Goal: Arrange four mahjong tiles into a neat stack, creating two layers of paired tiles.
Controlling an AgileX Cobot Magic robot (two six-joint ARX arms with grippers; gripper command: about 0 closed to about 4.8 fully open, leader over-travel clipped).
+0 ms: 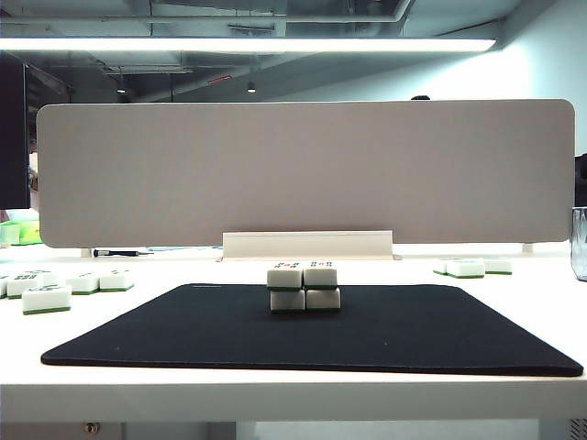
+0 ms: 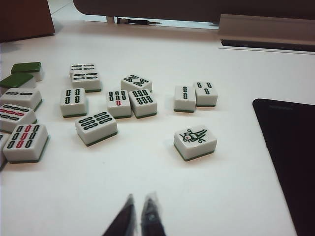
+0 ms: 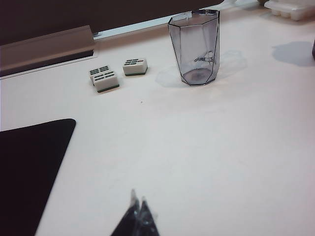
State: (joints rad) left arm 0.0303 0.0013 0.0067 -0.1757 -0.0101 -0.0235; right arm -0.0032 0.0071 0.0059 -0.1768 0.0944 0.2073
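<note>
The stack point(image 1: 304, 287) of four mahjong tiles stands on the black mat point(image 1: 312, 335) near its far edge, two wide and two high, cream with thin green bands. Neither arm shows in the exterior view. In the left wrist view my left gripper point(image 2: 140, 199) hangs over bare white table, its dark fingertips nearly together with nothing between them. In the right wrist view my right gripper point(image 3: 138, 197) is shut and empty above white table beside the mat's corner point(image 3: 29, 167). The stack does not show in either wrist view.
Several loose tiles point(image 2: 118, 101) lie on the table left of the mat, one with a bird mark point(image 2: 195, 141) nearest it. Three more tiles point(image 3: 106, 78) and a clear plastic cup point(image 3: 195, 46) sit to the right. A grey divider board point(image 1: 307, 170) stands behind.
</note>
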